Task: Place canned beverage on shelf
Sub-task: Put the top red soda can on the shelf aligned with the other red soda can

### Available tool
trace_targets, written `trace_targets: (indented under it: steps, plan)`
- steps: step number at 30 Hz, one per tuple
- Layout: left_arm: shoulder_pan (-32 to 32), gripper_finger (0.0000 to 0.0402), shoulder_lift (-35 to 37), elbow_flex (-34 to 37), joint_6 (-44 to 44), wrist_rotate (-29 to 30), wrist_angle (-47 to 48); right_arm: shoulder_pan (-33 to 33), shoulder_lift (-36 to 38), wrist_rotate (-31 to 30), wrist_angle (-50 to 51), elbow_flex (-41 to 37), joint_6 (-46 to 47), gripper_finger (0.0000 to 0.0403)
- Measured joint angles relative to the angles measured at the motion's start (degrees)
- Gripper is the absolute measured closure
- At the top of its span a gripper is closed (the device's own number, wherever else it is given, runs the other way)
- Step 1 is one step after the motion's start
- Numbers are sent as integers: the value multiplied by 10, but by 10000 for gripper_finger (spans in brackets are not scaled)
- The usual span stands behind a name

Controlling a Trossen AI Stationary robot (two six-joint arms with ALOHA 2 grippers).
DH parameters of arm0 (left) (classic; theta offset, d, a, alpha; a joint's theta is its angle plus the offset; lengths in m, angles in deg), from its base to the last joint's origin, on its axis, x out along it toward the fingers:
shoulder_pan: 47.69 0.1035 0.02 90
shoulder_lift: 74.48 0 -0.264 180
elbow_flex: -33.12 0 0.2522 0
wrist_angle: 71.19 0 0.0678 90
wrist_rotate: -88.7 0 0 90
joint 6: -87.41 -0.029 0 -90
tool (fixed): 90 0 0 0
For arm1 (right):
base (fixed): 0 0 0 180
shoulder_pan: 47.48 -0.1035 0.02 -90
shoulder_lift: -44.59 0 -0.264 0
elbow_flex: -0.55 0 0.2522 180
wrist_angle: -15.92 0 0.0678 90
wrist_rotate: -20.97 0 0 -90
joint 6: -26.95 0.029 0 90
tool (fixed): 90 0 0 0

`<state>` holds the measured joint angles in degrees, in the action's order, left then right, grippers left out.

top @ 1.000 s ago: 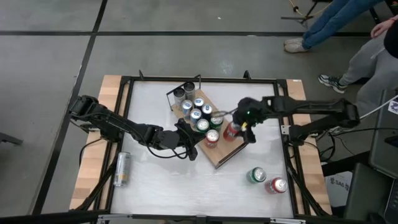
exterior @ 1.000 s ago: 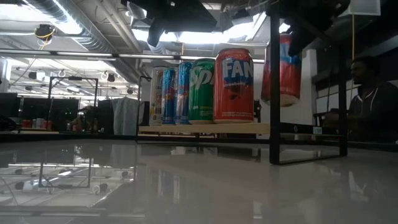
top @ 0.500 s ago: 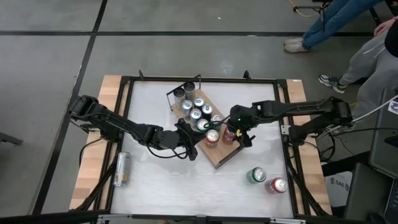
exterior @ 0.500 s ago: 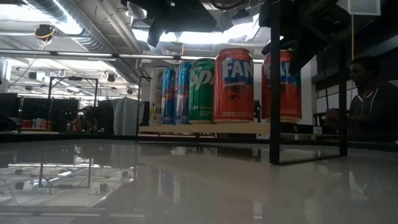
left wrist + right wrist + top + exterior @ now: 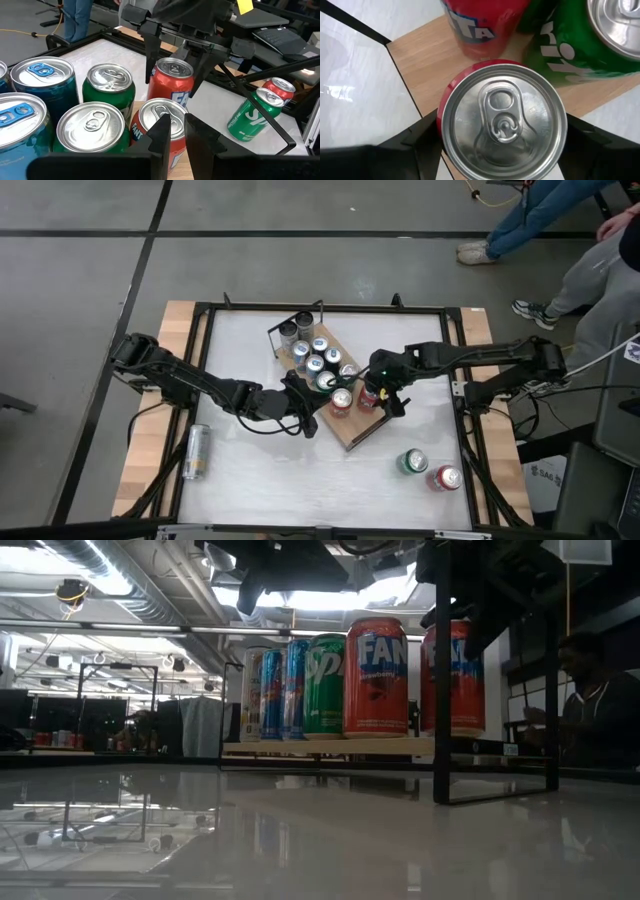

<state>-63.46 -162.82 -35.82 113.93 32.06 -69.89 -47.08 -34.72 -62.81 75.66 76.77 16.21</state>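
Figure: the right claw (image 5: 377,393), right of centre in the high view, holds a red can (image 5: 502,120) by its side walls. Its jaws stand partly open, spread to the can's width and flanking it on two sides, as the right wrist view shows. You see the can upright on the near end of the shelf (image 5: 352,430), the light wooden board lying at an angle mid-frame, just beside a red Fanta can (image 5: 376,677) and a green Sprite can (image 5: 325,685). In the low view its base appears level with the neighbours' bases, so it seems set down.

The left claw (image 5: 173,131) is nearly closed, resting by the shelf's lower-left edge in the high view, close to the Fanta can's top.

Handling, as a judgement: treat the can as a stiff, thin-walled cylinder, smooth and likely slippery. If full it is moderately heavy and dents under a hard squeeze. Grip it at mid-height across the diameter, clear of the rim. With neighbours so close, release by opening straight outward and lifting vertically, or you risk tipping one.

Two more cans, one green (image 5: 412,462) and one red (image 5: 444,477), stand on the tabletop (image 5: 260,470) at lower right; a silver one (image 5: 196,451) lies at lower left.
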Motion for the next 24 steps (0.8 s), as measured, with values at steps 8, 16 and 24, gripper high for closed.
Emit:
trace_targets:
  steps: [8, 16, 24]
  plan:
    - [0, 353, 0, 0, 0, 0, 0, 0, -1, 5, -12, -1, -1, 96]
    - [0, 353, 0, 0, 0, 0, 0, 0, -1, 3, -26, -1, -1, 12]
    - [0, 353, 0, 0, 0, 0, 0, 0, -1, 3, -21, 3, -2, 18]
